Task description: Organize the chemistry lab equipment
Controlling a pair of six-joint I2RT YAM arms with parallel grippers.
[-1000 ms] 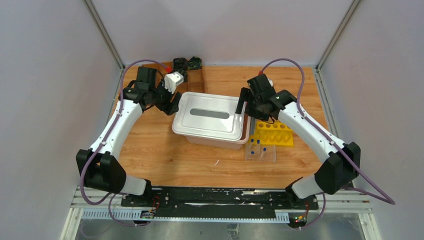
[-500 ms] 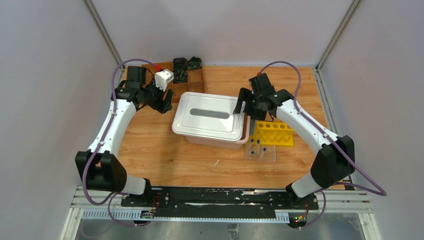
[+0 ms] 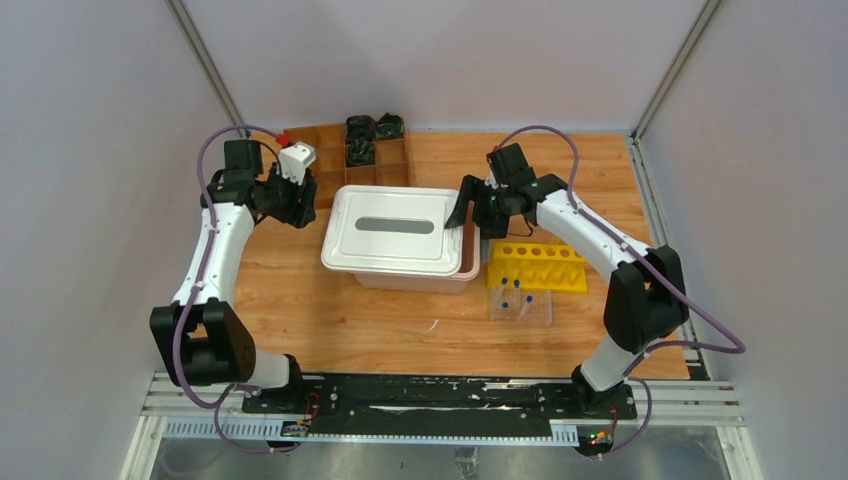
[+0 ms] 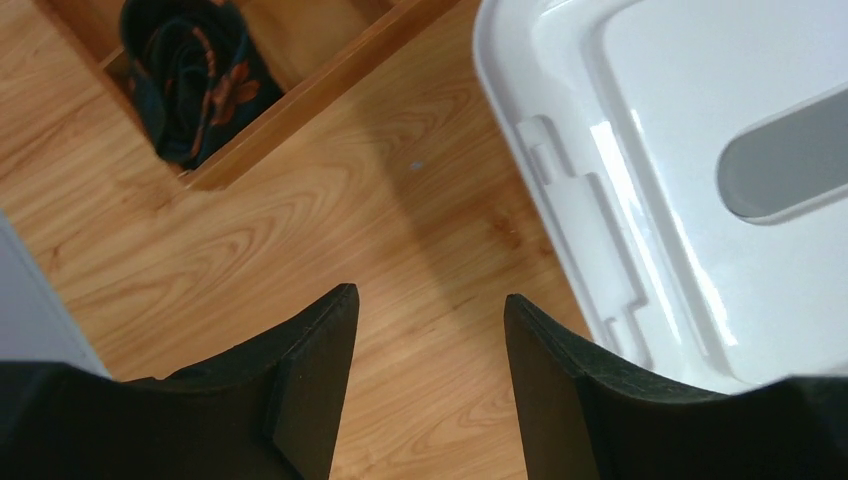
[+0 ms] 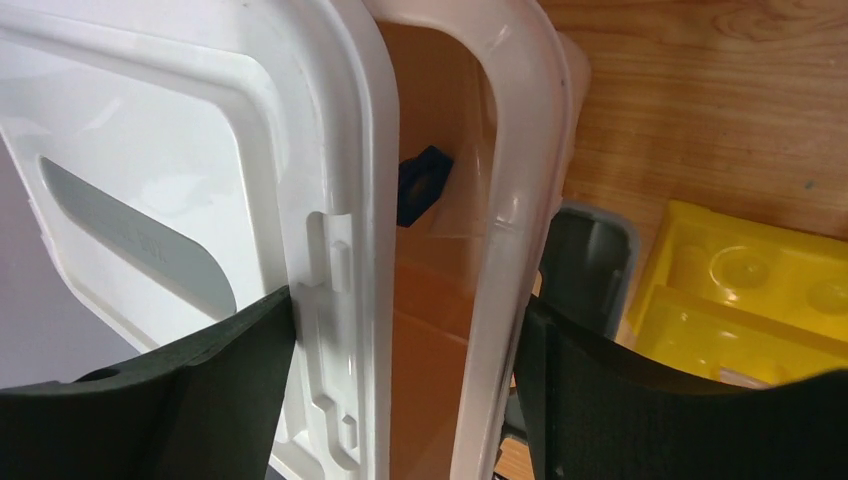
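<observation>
Left gripper (image 4: 430, 300) spread, empty, over table (image 4: 400, 220). Right gripper (image 5: 405, 300) straddles white lid (image 5: 200, 130) and pink bin (image 5: 510, 200) rim; we can't tell if clamped. Yellow rack (image 3: 537, 266), clear tray (image 3: 520, 305) just right of bin. Grey lid patch (image 3: 393, 225) unreadable.

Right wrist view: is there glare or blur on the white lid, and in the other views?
Right wrist view: white lid sharp, only a soft sheen on its rim, the jaws dark, slightly blurred. Left wrist view: bright glare streaks on the lid, table grain slightly blurred. Top external view: even light, soft shadows, no glare.
</observation>
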